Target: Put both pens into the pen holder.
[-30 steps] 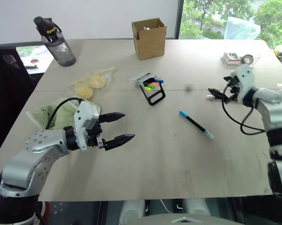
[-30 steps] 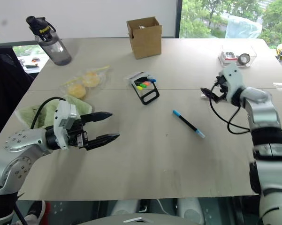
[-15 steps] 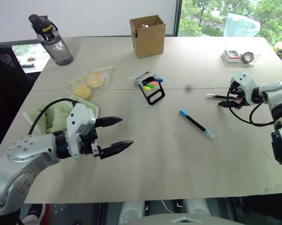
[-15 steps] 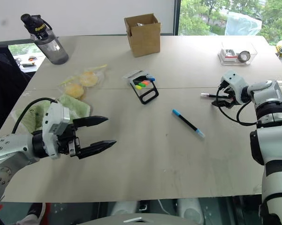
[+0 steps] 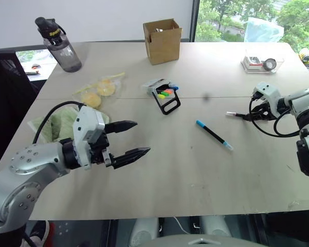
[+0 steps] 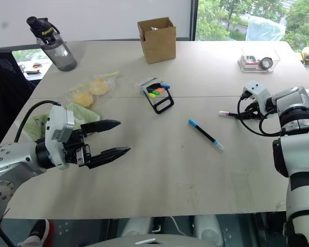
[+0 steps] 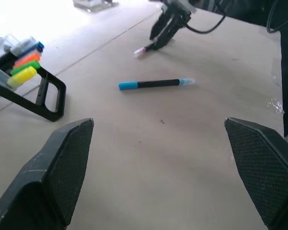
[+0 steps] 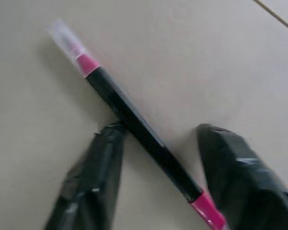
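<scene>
The pink-capped pen [image 5: 234, 114] lies flat on the table at the right. My right gripper [image 5: 247, 116] points down over it, fingers drawn in on both sides of its black body [image 8: 134, 124], one fingertip [image 8: 110, 139] touching it. The blue-ended pen [image 5: 215, 136] lies loose near the middle of the table. The pen holder [image 5: 167, 98], black-framed with coloured markers in it, lies further back at the centre. My left gripper [image 5: 133, 138] hovers wide open above the table's left side, holding nothing, with the blue-ended pen [image 7: 155, 84] and the holder [image 7: 33, 86] ahead of it.
A dark water bottle [image 5: 59, 45] stands at the back left and a brown cardboard box [image 5: 163, 41] at the back centre. A clear tray [image 5: 262, 63] sits at the back right. A bag of yellow items [image 5: 98, 90] and a green cloth [image 5: 56, 128] lie on the left.
My right gripper tilted down onto the pink-capped pen and its fingers closed in around it. The left gripper stayed wide open, almost in place.
</scene>
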You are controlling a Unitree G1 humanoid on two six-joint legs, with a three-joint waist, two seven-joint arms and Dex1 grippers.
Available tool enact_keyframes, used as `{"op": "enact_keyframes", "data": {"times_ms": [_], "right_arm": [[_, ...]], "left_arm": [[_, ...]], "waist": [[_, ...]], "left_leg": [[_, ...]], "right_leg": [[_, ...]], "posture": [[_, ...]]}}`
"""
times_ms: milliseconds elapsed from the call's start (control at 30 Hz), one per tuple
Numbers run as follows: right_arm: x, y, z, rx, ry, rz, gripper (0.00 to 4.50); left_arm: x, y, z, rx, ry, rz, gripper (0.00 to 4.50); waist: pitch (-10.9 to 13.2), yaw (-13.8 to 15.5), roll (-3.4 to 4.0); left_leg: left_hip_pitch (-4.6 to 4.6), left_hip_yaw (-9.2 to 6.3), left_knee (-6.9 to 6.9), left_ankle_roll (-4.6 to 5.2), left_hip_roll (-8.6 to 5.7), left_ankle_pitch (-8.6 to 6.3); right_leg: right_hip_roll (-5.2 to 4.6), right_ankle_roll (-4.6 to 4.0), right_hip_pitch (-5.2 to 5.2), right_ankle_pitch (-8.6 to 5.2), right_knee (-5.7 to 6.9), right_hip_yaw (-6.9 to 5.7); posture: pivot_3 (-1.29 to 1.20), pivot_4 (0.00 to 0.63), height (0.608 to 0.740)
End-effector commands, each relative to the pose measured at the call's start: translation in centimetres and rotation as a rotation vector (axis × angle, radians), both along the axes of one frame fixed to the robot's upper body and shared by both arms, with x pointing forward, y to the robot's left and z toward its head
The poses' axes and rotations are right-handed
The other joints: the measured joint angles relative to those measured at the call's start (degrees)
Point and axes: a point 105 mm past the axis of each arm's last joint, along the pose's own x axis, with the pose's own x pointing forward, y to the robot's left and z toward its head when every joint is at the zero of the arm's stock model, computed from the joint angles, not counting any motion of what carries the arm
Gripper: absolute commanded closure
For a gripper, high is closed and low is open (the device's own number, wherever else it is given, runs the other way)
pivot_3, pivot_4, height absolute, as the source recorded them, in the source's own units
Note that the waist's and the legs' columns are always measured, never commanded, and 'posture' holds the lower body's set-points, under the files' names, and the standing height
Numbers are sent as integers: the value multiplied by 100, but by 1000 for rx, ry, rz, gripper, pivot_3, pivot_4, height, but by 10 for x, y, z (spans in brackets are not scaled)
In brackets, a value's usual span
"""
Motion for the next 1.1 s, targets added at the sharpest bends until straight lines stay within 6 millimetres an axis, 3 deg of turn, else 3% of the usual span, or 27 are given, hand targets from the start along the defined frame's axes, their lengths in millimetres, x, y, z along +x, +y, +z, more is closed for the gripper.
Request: {"op": "enact_keyframes", "data": {"times_ms": [33,100,333,500,567,700,867,967,1100], "right_arm": [[-7,-15,-8,-47,40,-47,3546],[-9,-16,-10,-51,51,-44,4472],[-12,-15,-10,-18,72,-35,4472],[-6,15,16,182,10,66,4472],[-8,34,33,308,-37,154,4472],[-60,90,71,575,-72,362,4472],[-123,134,64,673,-40,434,4472],[-144,153,61,726,-42,442,4472],[-156,168,66,755,-63,444,4472]], "left_arm": [[-4,-5,5,-15,-18,-23,0],[-4,-6,6,-27,-20,-25,0],[-1,-9,8,-78,-19,-37,0],[5,-17,12,-246,4,-29,0],[17,-21,13,-356,25,34,0],[40,-38,5,-540,135,113,0],[55,-61,24,-763,192,20,0],[63,-78,23,-756,228,-49,0],[68,-91,25,-737,236,-123,0]], "waist": [[1,7,0],[3,9,1],[3,9,1],[6,-2,4],[10,5,10],[12,47,12],[12,103,9],[11,136,8],[11,135,7]], "left_leg": [[11,-1,0,0,-5,0],[42,-2,-1,2,-10,-1],[58,-9,-9,1,-10,-1],[54,-9,-11,1,-9,-1],[53,-8,-11,2,-7,-1],[47,-20,-15,3,-1,-1],[35,-51,-15,2,5,-3],[41,-53,-9,3,-3,-4],[45,-50,-5,5,-17,-2]], "right_leg": [[-4,0,10,0,0,0],[-8,-2,44,-2,-1,0],[-6,-3,57,-2,-1,-3],[-8,-2,56,-2,-5,-3],[-8,-1,53,-1,-3,-2],[-11,5,51,0,0,-12],[-6,5,47,0,0,-42],[-6,4,53,0,4,-42],[8,3,55,0,8,-30]], "posture": [[0,150,736],[0,150,736],[0,150,736],[0,150,736],[0,150,736],[0,150,736],[0,150,736],[0,150,736],[0,150,736]]}}
